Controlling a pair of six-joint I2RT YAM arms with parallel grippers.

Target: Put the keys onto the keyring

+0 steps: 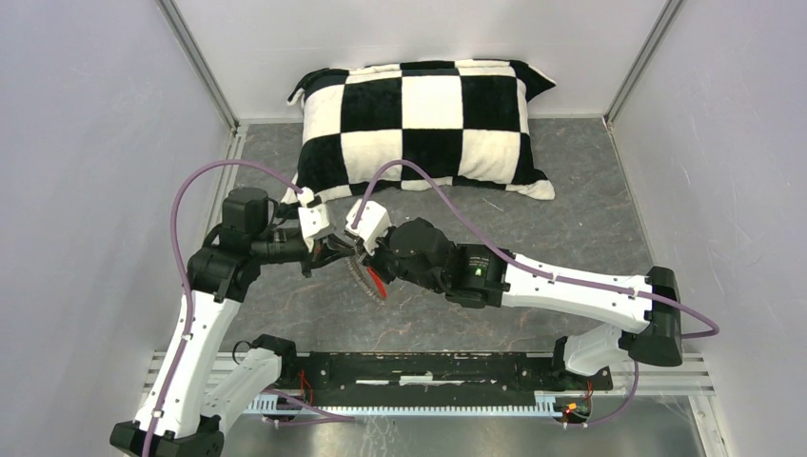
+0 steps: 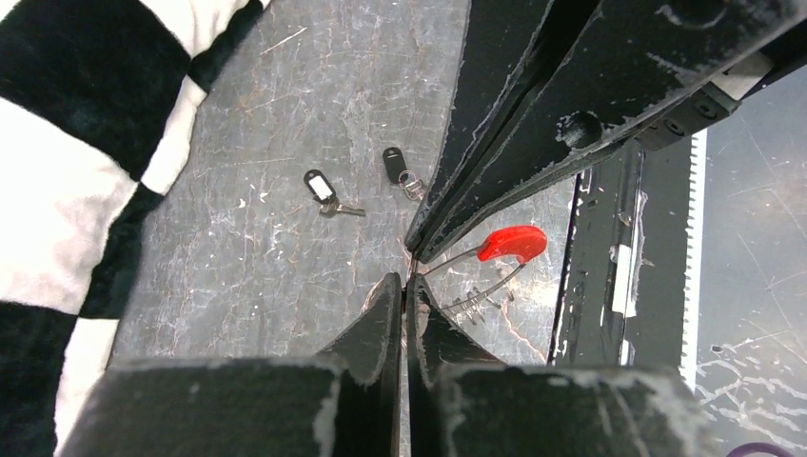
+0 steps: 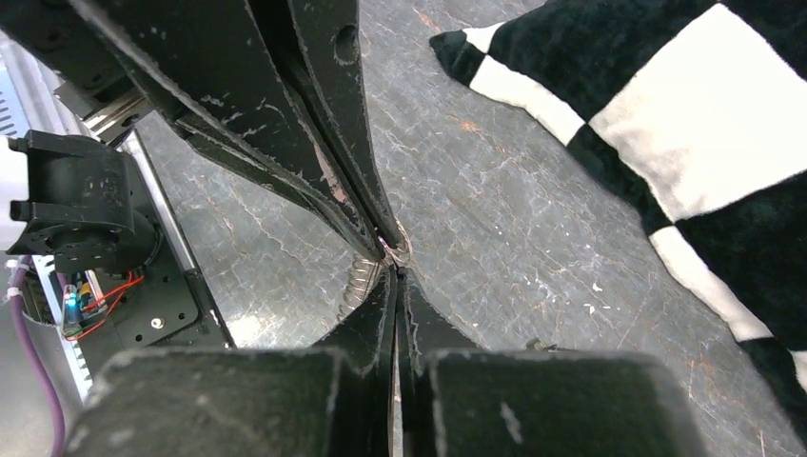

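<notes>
1. Keyring (image 2: 473,303) up off the bench (image 2: 285,95), at the spot where both claws meet tip to tip; red sleeve (image 2: 514,244) sticking out to the side on a thin wire, coiled section just below it.
2. Left claw (image 2: 404,284) closed, fingers pressed together, keyring wire caught at the tips.
3. Right claw (image 2: 419,249) closed too, coming in from the opposite side, tips touching the left claw's tips, pinching the same wire.
4. In the top view, coil and red sleeve hanging just under the right claw, above the middle of the bench.
5. Neither key on the ring: key with white label (image 2: 322,188) and plain black key (image 2: 394,164) lying flat on the bench, near each other, apart from both claws and from the keyring.
6. Black-and-white checkered pillow (image 1: 428,119) at the far end of the bench, against the back wall, well apart from the claws.
</notes>
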